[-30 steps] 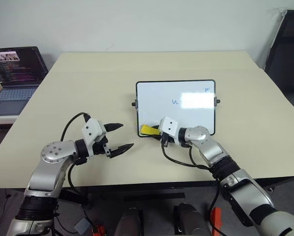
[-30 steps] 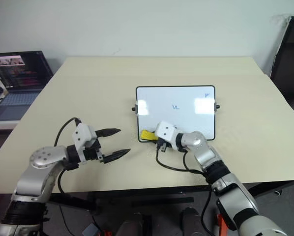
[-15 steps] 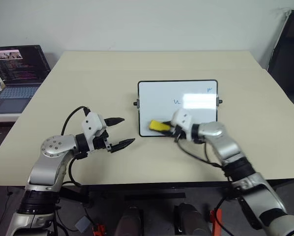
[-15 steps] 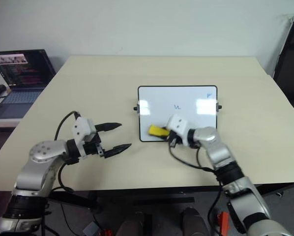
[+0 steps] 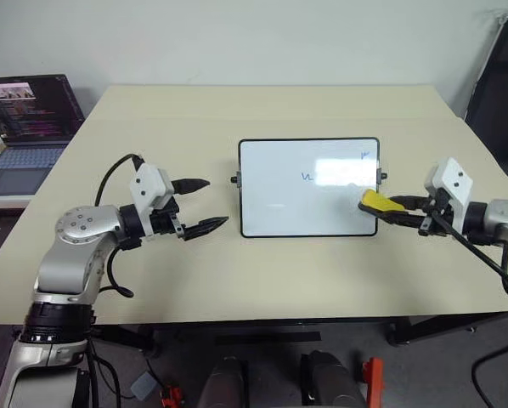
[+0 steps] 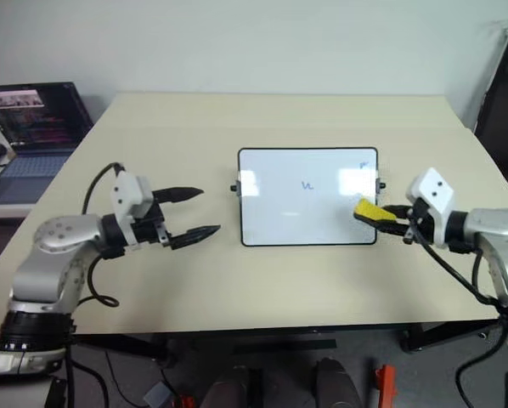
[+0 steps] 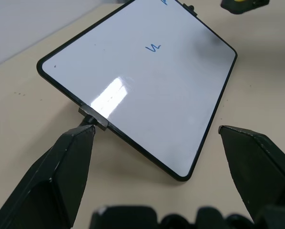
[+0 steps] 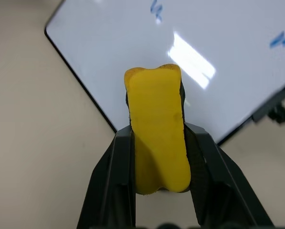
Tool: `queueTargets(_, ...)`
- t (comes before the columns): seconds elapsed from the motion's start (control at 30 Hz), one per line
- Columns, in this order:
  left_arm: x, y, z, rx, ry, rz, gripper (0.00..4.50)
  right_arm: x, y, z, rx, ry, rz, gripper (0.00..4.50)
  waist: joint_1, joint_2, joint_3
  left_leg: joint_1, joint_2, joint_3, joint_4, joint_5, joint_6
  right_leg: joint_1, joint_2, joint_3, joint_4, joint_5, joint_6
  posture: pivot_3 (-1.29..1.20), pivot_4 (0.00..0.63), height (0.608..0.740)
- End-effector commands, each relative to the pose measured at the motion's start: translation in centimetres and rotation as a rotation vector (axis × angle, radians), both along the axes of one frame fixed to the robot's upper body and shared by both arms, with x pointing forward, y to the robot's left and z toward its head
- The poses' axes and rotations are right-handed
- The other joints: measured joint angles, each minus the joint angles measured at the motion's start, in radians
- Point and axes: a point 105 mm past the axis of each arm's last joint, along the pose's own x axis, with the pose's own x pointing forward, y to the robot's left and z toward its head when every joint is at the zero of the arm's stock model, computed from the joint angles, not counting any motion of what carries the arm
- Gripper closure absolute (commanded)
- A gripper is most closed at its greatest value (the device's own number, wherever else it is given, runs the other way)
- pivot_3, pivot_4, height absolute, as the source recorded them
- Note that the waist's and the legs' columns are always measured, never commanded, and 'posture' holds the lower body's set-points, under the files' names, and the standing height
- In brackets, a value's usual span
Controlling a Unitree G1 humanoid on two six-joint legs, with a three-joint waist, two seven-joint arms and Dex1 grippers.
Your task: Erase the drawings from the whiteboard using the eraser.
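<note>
Still glossy, round-cornered whiteboard (image 5: 307, 187)

The whiteboard (image 5: 308, 187) is glossy white with a thin black frame and carries small blue drawings (image 5: 306, 177). The eraser (image 8: 157, 129) is bright yellow, clamped in the black-fingered right gripper (image 8: 157, 157). The tabletop (image 5: 194, 119) is pale beige. The left gripper (image 5: 198, 206) is black too.

Both arms are silver-grey metal with rounded joint housings and black bands between segments. Each wrist carries a white, boxy camera block. Left gripper (image 5: 200, 206) and right gripper (image 5: 396, 210) each have two tapered black fingers. A loose black cable loops from each wrist back along the forearm.
</note>
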Motion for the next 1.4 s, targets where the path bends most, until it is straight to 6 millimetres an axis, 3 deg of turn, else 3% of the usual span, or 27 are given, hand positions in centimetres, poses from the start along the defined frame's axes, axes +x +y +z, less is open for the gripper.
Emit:
queueTargets(0.03, -0.1, 0.6, 1.7, 0.02, -0.049, -0.007, 0.0, -0.1, -1.2, 2.3, -0.045, -0.099, -0.009, 3.43, -0.002, 0.0, 0.0, 0.0, 0.0, 0.0, 0.0, 0.0, 0.0, 0.0, 0.0, 0.0, 0.0, 0.0, 0.0, 0.0, 0.15, 0.74)
queueTargets(0.23, -0.1, 0.0, 1.9, 0.015, -0.056, -0.016, 0.0, 0.3, -2.1, 3.0, -0.075, -0.122, -0.021, 3.43, -0.001, 0.0, 0.0, 0.0, 0.0, 0.0, 0.0, 0.0, 0.0, 0.0, 0.0, 0.0, 0.0, 0.0, 0.001, 0.0, 0.15, 0.74)
queueTargets(0.8, 0.1, -0.8, 2.0, -0.001, -0.072, -0.036, 0.0, 1.7, -1.7, 4.4, -0.06, -0.167, -0.014, 3.43, 0.003, 0.0, 0.0, 0.0, 0.0, 0.0, 0.0, 0.0, 0.0, 0.0, 0.0, 0.0, 0.0, 0.0, 0.001, 0.0, 0.15, 0.74)
queueTargets(0.87, 0.1, -0.8, 2.0, 0.0, -0.072, -0.035, 0.0, 1.9, -0.6, 4.9, -0.024, -0.191, 0.015, 3.43, 0.002, 0.0, 0.0, 0.0, 0.0, 0.0, 0.0, 0.0, 0.0, 0.0, 0.0, 0.0, 0.0, 0.0, 0.001, 0.0, 0.15, 0.74)
queueTargets(0.97, 0.2, -1.0, 1.8, 0.001, -0.069, -0.039, 0.0, 3.3, 3.2, 5.5, 0.067, -0.272, 0.069, 3.43, -0.01, 0.0, 0.0, 0.0, 0.0, 0.0, 0.001, 0.0, 0.0, 0.0, 0.0, 0.0, 0.0, 0.001, 0.001, 0.0, 0.15, 0.74)
queueTargets(1.1, 0.4, -1.4, 1.6, -0.005, -0.068, -0.046, 0.0, 5.9, 7.9, 4.5, 0.139, -0.333, 0.043, 3.43, -0.014, 0.0, 0.0, 0.001, 0.001, -0.001, 0.001, 0.0, 0.0, 0.0, 0.001, 0.0, 0.002, 0.001, 0.0, 0.0, 0.15, 0.74)
queueTargets(1.23, 0.4, -1.5, 1.4, -0.006, -0.066, -0.044, 0.0, 8.8, 8.8, 3.5, 0.126, -0.427, -0.098, 3.43, -0.007, 0.0, 0.001, -0.001, -0.001, -0.001, 0.001, 0.0, 0.0, -0.001, 0.0, 0.0, 0.001, 0.004, -0.004, 0.0, 0.15, 0.74)
queueTargets(1.4, 0.1, -1.2, 1.2, -0.005, -0.061, -0.031, 0.0, 10.1, 9.0, 3.0, 0.109, -0.482, -0.154, 3.43, 0.009, 0.0, 0.001, -0.002, -0.002, -0.001, 0.0, 0.0, -0.001, -0.001, -0.002, 0.0, 0.0, 0.005, -0.003, 0.0, 0.15, 0.74)
